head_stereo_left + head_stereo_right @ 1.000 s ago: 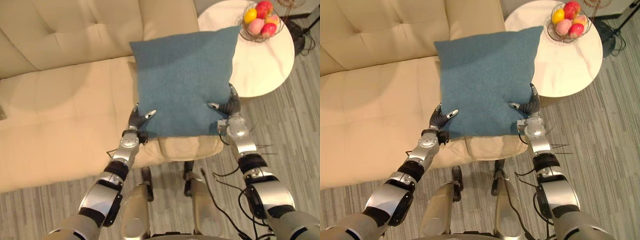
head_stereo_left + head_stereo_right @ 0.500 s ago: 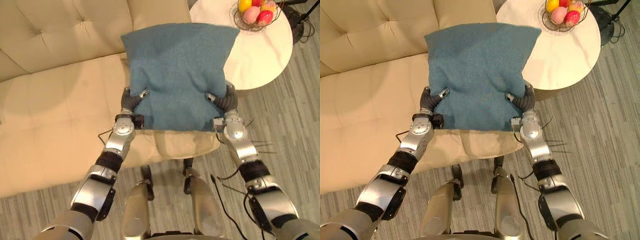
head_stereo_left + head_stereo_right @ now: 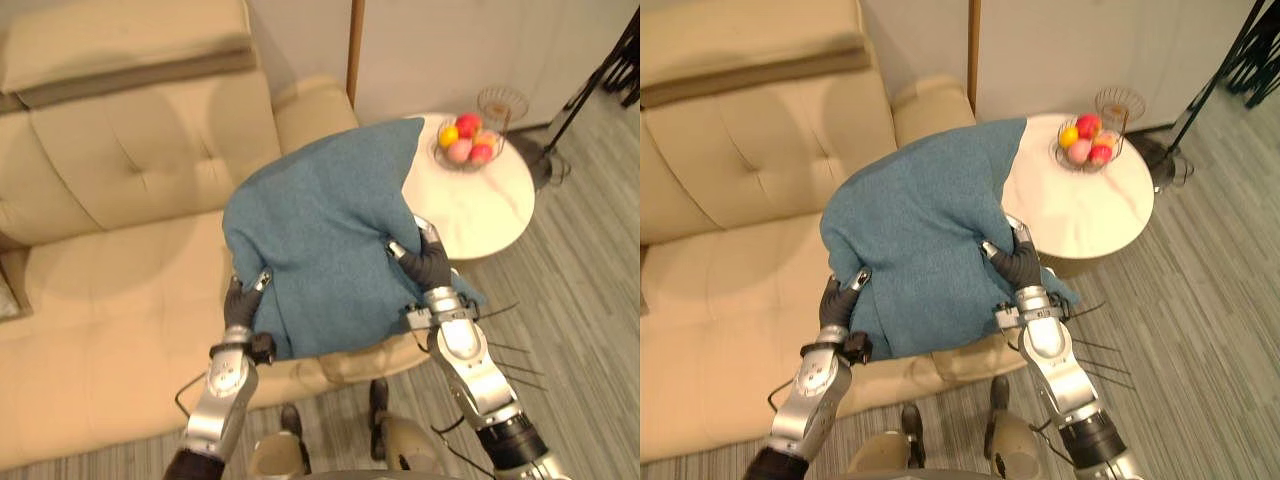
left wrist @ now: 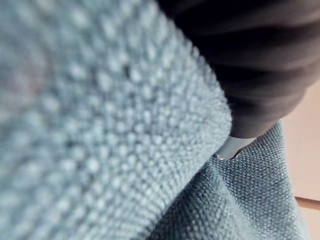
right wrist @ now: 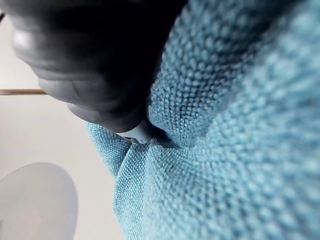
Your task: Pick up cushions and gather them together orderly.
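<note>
Left eye view: the blue cushion hangs above the sofa seat's front edge, with the left hand and right hand pinching its lower sides, fingers curled into the cloth. Right eye view: a round table stands beside the sofa's arm. Wrist views: blue weave presses against both hands.

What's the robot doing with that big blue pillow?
The robot is holding the blue cushion up in the air with both hands. Its left hand pinches one side and its right hand pinches the other. The cushion hangs above the seat of the beige sofa. A round white table with a bowl of fruit stands beside the sofa, on the robot's right.
</note>
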You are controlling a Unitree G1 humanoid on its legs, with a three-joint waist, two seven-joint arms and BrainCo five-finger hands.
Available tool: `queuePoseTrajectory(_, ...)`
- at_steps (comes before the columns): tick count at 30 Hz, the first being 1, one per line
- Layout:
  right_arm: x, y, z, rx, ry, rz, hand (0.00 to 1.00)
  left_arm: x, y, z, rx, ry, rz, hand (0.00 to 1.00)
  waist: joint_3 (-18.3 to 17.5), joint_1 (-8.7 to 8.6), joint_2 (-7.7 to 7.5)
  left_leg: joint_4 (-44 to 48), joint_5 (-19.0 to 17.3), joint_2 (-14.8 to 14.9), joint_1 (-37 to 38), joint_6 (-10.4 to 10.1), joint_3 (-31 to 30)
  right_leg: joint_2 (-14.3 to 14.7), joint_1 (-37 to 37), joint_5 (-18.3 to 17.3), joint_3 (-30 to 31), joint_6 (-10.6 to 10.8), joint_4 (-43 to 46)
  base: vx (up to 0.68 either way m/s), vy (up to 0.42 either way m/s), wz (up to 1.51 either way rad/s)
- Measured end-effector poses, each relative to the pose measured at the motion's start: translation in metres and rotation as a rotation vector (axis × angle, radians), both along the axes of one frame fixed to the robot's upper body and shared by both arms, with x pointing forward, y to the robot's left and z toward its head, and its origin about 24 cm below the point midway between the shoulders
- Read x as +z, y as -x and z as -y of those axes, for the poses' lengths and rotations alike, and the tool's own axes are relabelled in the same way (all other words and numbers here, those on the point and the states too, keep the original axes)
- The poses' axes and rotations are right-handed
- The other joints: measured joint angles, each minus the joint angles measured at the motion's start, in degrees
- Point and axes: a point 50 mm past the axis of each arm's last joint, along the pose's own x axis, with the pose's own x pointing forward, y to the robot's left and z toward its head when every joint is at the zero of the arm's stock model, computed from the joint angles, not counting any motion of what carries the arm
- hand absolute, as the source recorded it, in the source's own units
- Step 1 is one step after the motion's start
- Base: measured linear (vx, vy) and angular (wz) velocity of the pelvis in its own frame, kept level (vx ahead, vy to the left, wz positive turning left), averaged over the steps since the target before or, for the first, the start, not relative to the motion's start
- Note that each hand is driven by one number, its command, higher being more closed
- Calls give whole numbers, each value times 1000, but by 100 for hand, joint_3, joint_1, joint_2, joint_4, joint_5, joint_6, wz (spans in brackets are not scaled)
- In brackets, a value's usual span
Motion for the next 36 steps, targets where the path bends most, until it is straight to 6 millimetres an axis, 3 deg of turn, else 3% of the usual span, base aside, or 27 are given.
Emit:
queuePoseTrajectory(2, -2, 1, -1, 2, -7, -8, 100, 1, 0, -2, 5, -7, 4, 100, -8, 20, -13, 348, -78, -26, -293, 112, 5, -65, -128, 77, 60, 87, 46, -173, 41, -14)
queuePoseTrajectory(4, -7, 0, 0, -4, 10, -28, 100, 1, -1, -3, 3, -10, 8, 100, -16, 26, 3, 667, -77, 23, -590, 186, -6, -71, -336, 405, 118, 508, 68, -235, 42, 1)
queuePoseTrajectory(6, -27, -2, 4, -26, 37, -109, 100, -4, -4, -2, -10, -23, -13, 100, -5, -87, -13, 857, 15, 53, -713, 371, -363, -162, -529, -1080, 96, 94, 2333, -172, -22, 78)
queuePoseTrajectory(8, -41, -2, 7, -41, 62, -163, 100, -9, -1, -3, -12, -25, -37, 100, -27, -60, -55, 987, 115, -44, -799, 363, -787, -182, -211, -1714, 201, 341, 3456, -168, -113, 129)
queuePoseTrajectory(10, -44, -3, 8, -46, 76, -171, 100, -8, -1, -3, -19, -30, -33, 100, -89, 36, -108, 1053, 344, -176, -1222, 321, -1185, -94, 136, -2125, 234, 161, 3244, -264, -236, 122)
queuePoseTrajectory(12, -34, -10, 7, -44, 88, -127, 100, -5, -3, -1, -21, -28, -18, 100, -167, 194, 31, 582, 1102, -168, -1958, 143, -1650, 112, 145, -2330, -14, -11, 1909, -319, -211, 93)
queuePoseTrajectory(14, -38, -14, 16, -70, 111, -143, 100, -5, -4, 5, -26, 0, -17, 100, -106, 244, 367, -173, 1478, 143, -2008, -5, -1848, 482, 102, -1966, -458, -271, 1560, -378, -184, 99)
queuePoseTrajectory(16, -49, -12, 26, -121, 113, -201, 100, -6, -4, 13, -58, 6, -23, 100, -92, 201, 301, -539, 1066, 352, -1896, -51, -1197, 377, 159, -1822, -884, -443, 1475, -358, -165, 120)
queuePoseTrajectory(17, -51, -11, 34, -157, 108, -210, 100, -6, -3, 20, -91, 14, -27, 100, -58, 188, 224, -229, 995, 360, -1957, -13, -711, 205, 174, -1778, -1104, -485, 1445, -298, -88, 90)
queuePoseTrajectory(19, -52, -10, 40, -184, 103, -218, 100, -7, -2, 27, -125, 20, -27, 100, -72, 61, 183, 475, 947, 243, -1965, 89, -385, -55, 161, -1647, -1362, -508, 1293, -329, 4, 94)
queuePoseTrajectory(21, -52, -9, 43, -192, 100, -218, 100, -5, -2, 29, -140, 25, -16, 100, -87, -82, 194, 1014, 793, 215, -1800, 258, -267, -197, 164, -1425, -1489, -453, 1039, -208, 96, 61)
queuePoseTrajectory(23, -52, -5, 44, -200, 93, -217, 100, -4, -3, 31, -156, 29, -9, 100, -131, -99, 267, 640, 358, 237, -1108, 149, -122, -198, 156, -1197, -1509, -281, 742, -175, 177, 22)
queuePoseTrajectory(25, -53, -4, 43, -207, 70, -221, 100, -6, -4, 30, -159, 21, -15, 100, -171, -97, 151, 327, 438, 143, -1043, 104, -97, -236, 172, -980, -1493, -206, 495, -95, 154, 19)
queuePoseTrajectory(27, -52, -2, 39, -211, 38, -221, 100, -8, -3, 28, -160, 15, -27, 100, -232, -59, 53, 697, 313, 100, -1268, 275, -125, -273, 276, -682, -1531, -56, 219, -61, 173, 15)
queuePoseTrajectory(34, -43, -2, 34, -195, 13, -183, 100, -8, -3, 23, -161, -8, -27, 100, -272, -46, 36, 1321, -166, 52, -1550, 415, -105, -393, 323, -577, -1485, 81, 90, -37, 130, -1)
queuePoseTrajectory(36, -43, -2, 34, -192, 7, -185, 100, -8, -3, 23, -160, -10, -27, 100, -312, -53, 20, 1563, -423, -3, -1650, 509, -67, -558, 126, -867, -1446, 179, 516, 22, 145, -4)
